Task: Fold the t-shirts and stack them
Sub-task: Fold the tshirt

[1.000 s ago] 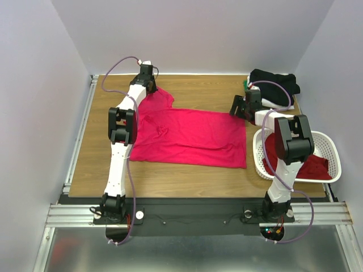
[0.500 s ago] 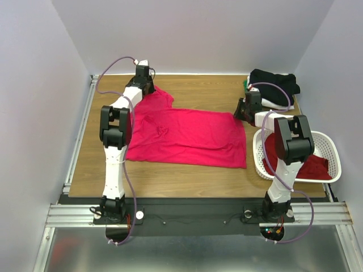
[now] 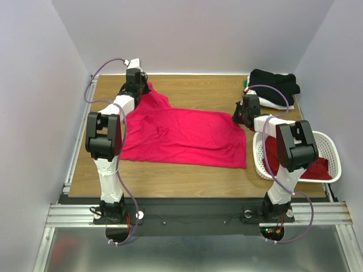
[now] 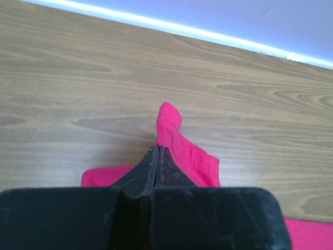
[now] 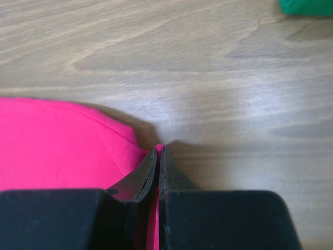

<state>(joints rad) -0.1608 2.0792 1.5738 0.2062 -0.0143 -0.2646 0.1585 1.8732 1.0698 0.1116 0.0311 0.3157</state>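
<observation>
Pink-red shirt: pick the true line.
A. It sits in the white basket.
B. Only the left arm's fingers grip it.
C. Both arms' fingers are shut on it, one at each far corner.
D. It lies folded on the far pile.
C: the left fingers pinch a sleeve tip of the pink-red shirt, and the right fingers pinch its edge at the other far corner, while it lies spread out.

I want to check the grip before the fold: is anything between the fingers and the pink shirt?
Nothing visible. The left fingers and the right fingers each pinch the pink shirt directly at its far edge.
</observation>
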